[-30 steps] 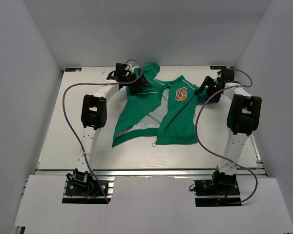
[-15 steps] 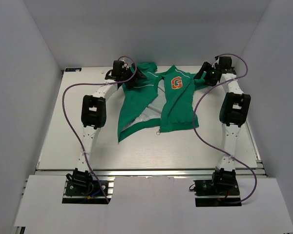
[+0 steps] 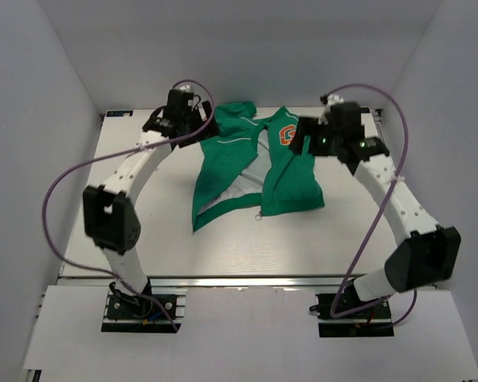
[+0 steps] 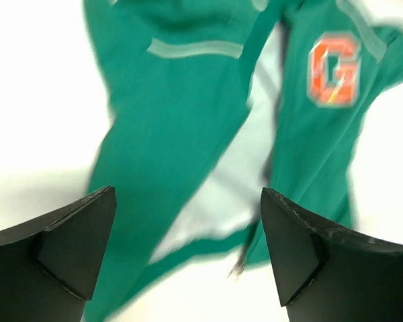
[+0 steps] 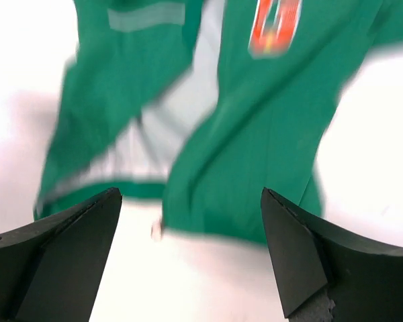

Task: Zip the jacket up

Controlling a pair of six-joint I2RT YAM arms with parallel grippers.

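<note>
The green jacket (image 3: 251,163) lies flat on the white table, unzipped, its front panels spread so the pale lining (image 3: 251,181) shows. Its orange "G" badge (image 3: 287,134) is on the right panel, and a small zipper pull (image 3: 257,213) sits at the hem. My left gripper (image 3: 166,121) hangs open above the table, left of the jacket's left shoulder. My right gripper (image 3: 312,137) hangs open above its right shoulder. Both wrist views look down on the jacket (image 4: 181,127) (image 5: 269,147) between wide black fingers (image 4: 74,241) (image 5: 302,248), blurred, with nothing held.
White walls close in the table (image 3: 119,231) on the left, back and right. Purple cables (image 3: 64,179) (image 3: 374,223) loop out from both arms. A metal rail (image 3: 247,280) runs along the near edge by the arm bases.
The jacket slid toward the back of the table and narrowed. Both arms then rose off its shoulders, the left swinging outward, the right moving in over the badge side.
</note>
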